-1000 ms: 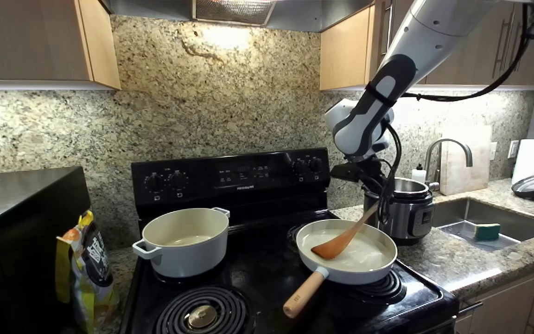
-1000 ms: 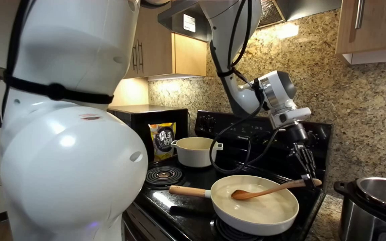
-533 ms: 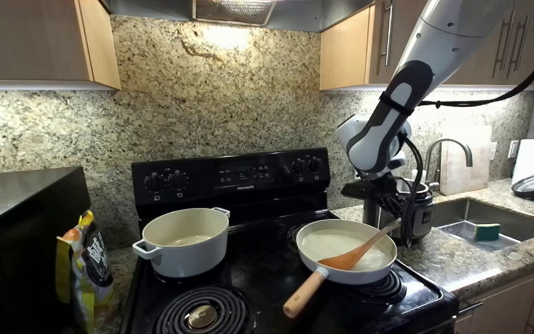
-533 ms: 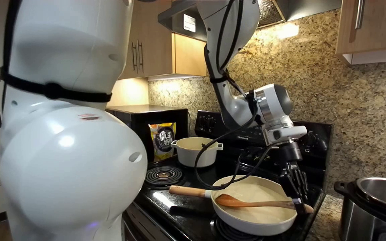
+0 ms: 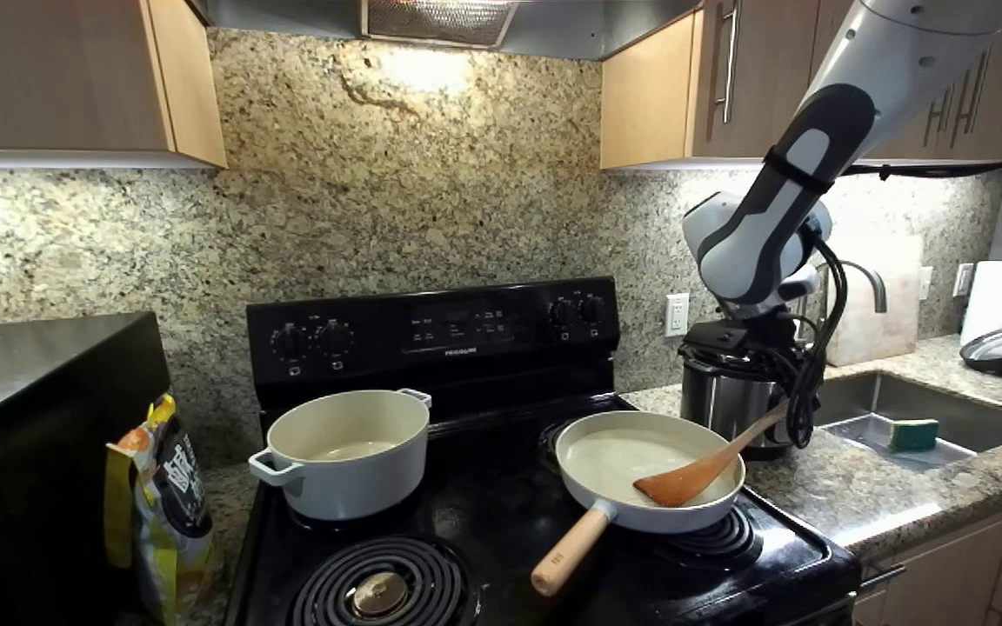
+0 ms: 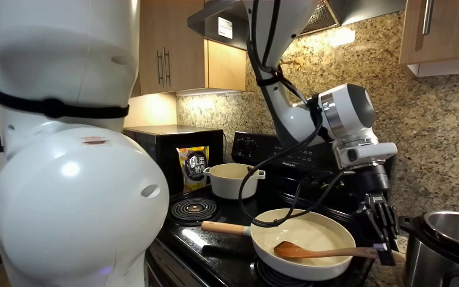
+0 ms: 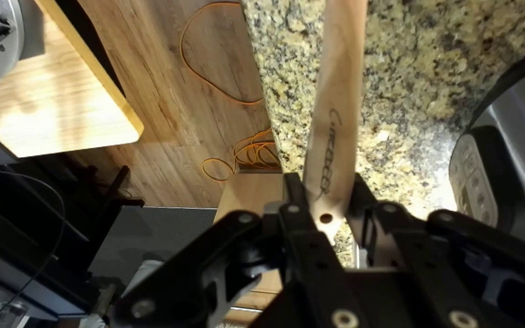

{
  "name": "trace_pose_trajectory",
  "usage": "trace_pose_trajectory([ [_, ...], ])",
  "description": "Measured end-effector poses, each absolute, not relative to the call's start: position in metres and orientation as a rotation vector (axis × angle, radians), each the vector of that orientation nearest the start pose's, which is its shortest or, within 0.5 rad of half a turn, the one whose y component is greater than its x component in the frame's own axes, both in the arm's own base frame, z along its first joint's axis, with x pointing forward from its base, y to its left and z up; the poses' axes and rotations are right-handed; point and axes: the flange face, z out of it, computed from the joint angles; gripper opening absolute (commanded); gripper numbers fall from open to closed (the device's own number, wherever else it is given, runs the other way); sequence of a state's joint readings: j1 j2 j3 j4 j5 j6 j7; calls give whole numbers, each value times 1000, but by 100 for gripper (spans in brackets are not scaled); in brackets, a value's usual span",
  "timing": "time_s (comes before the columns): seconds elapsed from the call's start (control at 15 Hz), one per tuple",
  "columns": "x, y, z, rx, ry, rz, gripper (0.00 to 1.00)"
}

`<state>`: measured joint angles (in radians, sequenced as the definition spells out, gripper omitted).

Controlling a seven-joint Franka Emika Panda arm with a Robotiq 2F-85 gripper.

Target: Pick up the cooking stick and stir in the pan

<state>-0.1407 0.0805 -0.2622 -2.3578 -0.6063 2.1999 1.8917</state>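
The cooking stick (image 5: 684, 484) is an orange-brown wooden spatula, also seen in the exterior view (image 6: 333, 252). Its blade rests low inside the white pan (image 5: 662, 520); exact contact with the bottom is hard to tell. The stick slants over the pan rim towards the steel pot. My gripper (image 6: 387, 252) is shut on the handle's end, outside the rim. In the wrist view my gripper (image 7: 330, 196) has both fingers against the pale handle (image 7: 337, 109), near its hole; the blade is out of view there. The pan's wooden handle (image 6: 223, 227) points away from the gripper.
A white two-handled pot (image 5: 353, 487) stands on the stove's back left in that view. A steel pot (image 6: 432, 257) stands close beside my gripper. A black cable loop (image 6: 267, 224) hangs over the pan. A sink (image 5: 875, 391) and a snack bag (image 5: 166, 513) flank the stove.
My gripper has moved towards the steel pot with the stick still held. The blade has swept across the pan, first towards the pan's handle, then back towards the steel-pot side.
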Motion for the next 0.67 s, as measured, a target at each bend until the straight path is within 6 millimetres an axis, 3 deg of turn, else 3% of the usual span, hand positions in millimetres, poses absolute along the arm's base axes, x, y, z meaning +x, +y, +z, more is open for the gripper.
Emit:
trace_pose_trajectory([
  [0.33,431,-232,299,-2041,2962,-296,10],
  [0.67,446,-226,309,-2035,2934,-333,10],
])
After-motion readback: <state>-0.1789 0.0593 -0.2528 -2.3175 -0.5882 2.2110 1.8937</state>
